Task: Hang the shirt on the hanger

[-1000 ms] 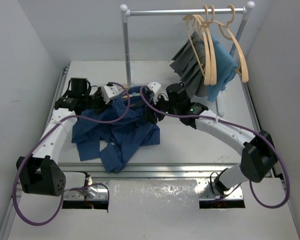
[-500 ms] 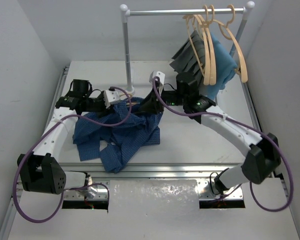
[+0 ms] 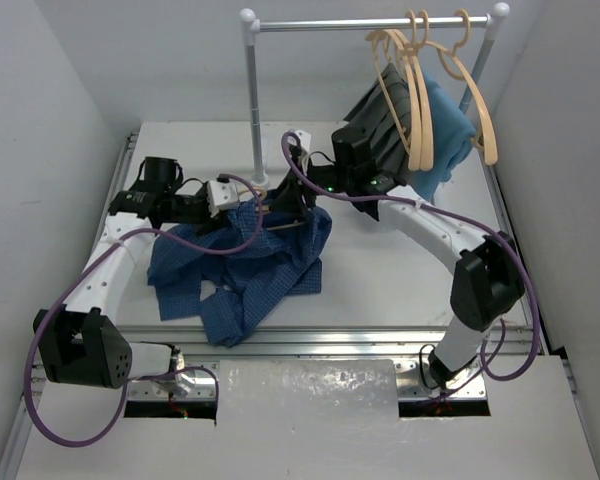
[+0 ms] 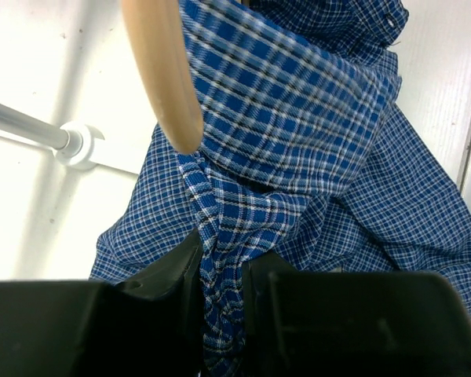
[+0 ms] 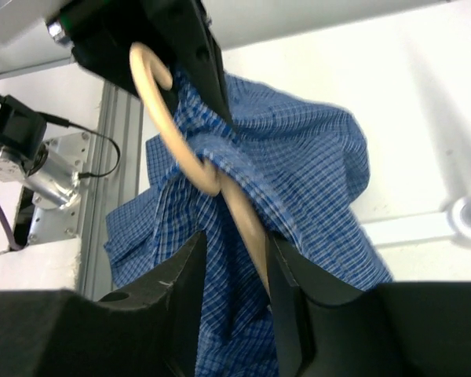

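Note:
The blue checked shirt (image 3: pixel 242 268) lies bunched on the table between my arms, with its upper part lifted. My left gripper (image 3: pixel 246 204) is shut on a twisted fold of the shirt (image 4: pixel 298 133), seen between its jaws in the left wrist view (image 4: pixel 220 263). My right gripper (image 3: pixel 294 205) is part open around one arm of the pale wooden hanger (image 5: pixel 190 161), with shirt fabric (image 5: pixel 298 165) draped over that arm and hanging between the jaws (image 5: pixel 235 255). The hanger's other end (image 4: pixel 161 71) pokes out of the shirt just above my left gripper.
A metal rack (image 3: pixel 370 22) stands at the back, its left post foot (image 3: pixel 259 181) close behind both grippers. Several more tan hangers (image 3: pixel 420 90), a dark grey garment (image 3: pixel 378 125) and a teal cloth (image 3: pixel 448 130) hang at its right end. Walls close both sides.
My right gripper has moved up, back and to the left, still part open. My left gripper has shifted slightly right, still holding the shirt.

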Motion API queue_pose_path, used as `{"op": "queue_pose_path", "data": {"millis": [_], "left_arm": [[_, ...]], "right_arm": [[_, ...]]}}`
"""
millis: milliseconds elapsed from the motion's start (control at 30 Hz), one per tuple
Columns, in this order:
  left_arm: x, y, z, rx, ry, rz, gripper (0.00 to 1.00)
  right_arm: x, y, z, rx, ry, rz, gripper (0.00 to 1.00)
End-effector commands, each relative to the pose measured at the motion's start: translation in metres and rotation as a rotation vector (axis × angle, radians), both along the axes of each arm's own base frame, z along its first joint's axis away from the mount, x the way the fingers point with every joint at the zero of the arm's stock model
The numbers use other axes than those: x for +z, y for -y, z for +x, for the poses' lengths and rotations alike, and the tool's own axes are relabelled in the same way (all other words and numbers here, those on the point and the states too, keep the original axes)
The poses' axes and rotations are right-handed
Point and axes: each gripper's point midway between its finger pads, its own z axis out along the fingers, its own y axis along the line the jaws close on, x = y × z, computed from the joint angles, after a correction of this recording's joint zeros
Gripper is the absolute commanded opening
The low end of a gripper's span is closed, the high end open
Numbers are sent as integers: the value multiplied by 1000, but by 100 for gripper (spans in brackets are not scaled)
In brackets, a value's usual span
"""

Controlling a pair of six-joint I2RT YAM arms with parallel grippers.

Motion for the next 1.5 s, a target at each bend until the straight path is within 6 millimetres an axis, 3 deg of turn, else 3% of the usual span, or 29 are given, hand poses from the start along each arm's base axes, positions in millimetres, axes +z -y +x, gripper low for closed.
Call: {"op": "queue_pose_path", "data": {"millis": [0,67,133,233,333,500,633,867,933,967,1067,1100,1167,1200,1333,1467], "left_arm": [[30,17,-1,-92,82,-67,0],[36,19,-1,-102,96,-77,0],[42,21,-1,-113,105,-92,0],[47,21,4,-92,116,-100,0],[41,18,11,-66,126,-83,0],[34,18,14,-62,105,-85,0],[32,17,17,-52,104,-79,0],[58,33,4,-141,118,-173,0],[59,33,4,-148,117,-180,0],[59,33,3,-151,108,-182,0],[59,31,3,-148,107,-175,0],[59,29,3,-143,105,-173,0],[59,21,-1,-161,99,-155,0],[55,17,1,-186,107,-138,4],[49,-9,4,-157,50,-131,30],[42,-28,13,-109,40,-99,37]], "right_arm": [[16,-9,11,15,65,4,39],[15,-12,15,21,76,-8,40],[1,-14,17,34,65,-38,40],[-6,-15,9,74,55,-55,41],[-12,-15,-3,114,40,-65,42],[-18,-13,-7,116,45,-82,42],[-11,-12,-14,123,73,-74,38],[-36,-33,-20,149,67,-125,38],[-36,-36,-18,144,60,-106,33],[-36,-37,-17,139,66,-101,22],[-26,-29,-16,95,98,-103,5],[-33,-27,-15,81,92,-117,3],[-30,-15,-19,54,105,-121,0],[-20,-7,-18,19,127,-122,0],[-24,20,-25,-55,137,-155,0],[-14,49,-18,-140,151,-157,0]]}}
